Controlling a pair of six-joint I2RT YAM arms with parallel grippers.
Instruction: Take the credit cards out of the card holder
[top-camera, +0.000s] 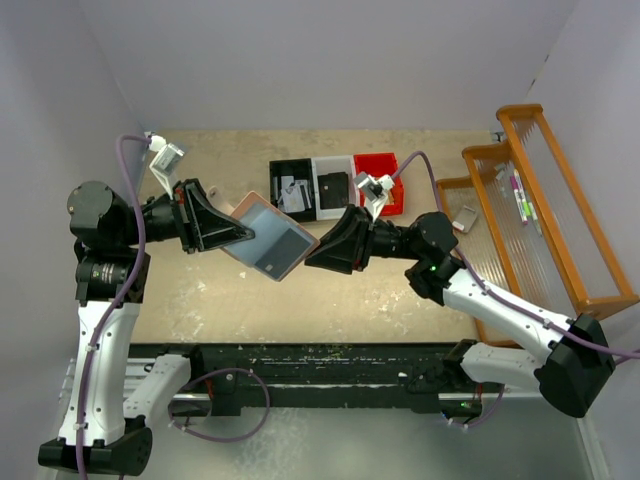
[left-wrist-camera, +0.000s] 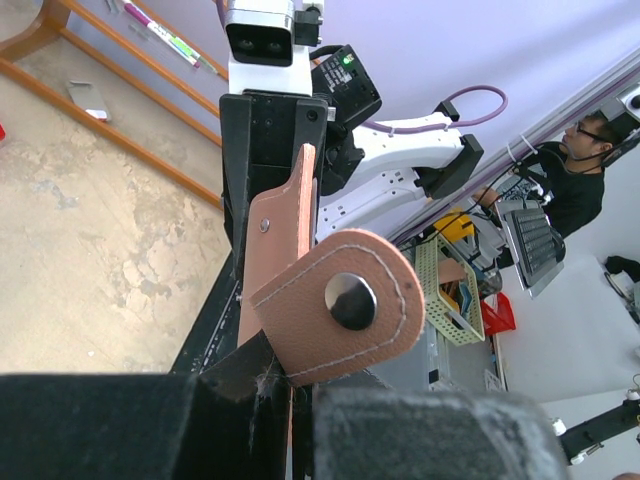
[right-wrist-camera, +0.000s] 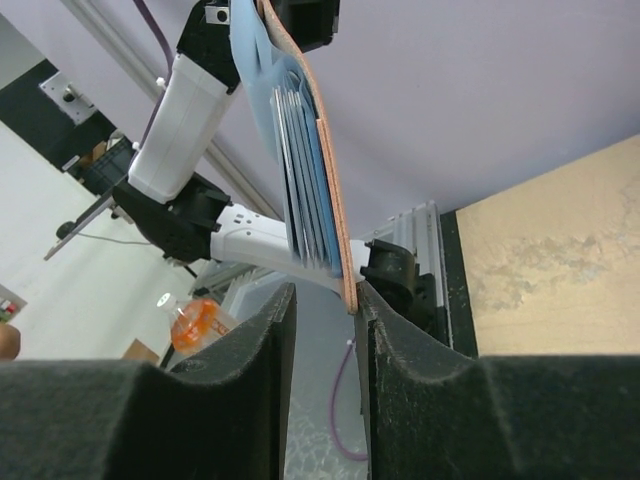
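Stitching outlines rounded leather tab (left-wrist-camera: 340, 305) on the card holder (left-wrist-camera: 275, 240).

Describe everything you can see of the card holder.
The card holder is a small folding wallet, leather-like, salmon-pink outside with pale stitching and blue-grey inside. It hangs open above the table, inside facing up. A rounded snap tab with a metal stud sticks out. Thin grey credit cards sit in its slots. The left gripper is shut on one edge; the right gripper straddles the opposite edge, jaws apart, not visibly pinching.
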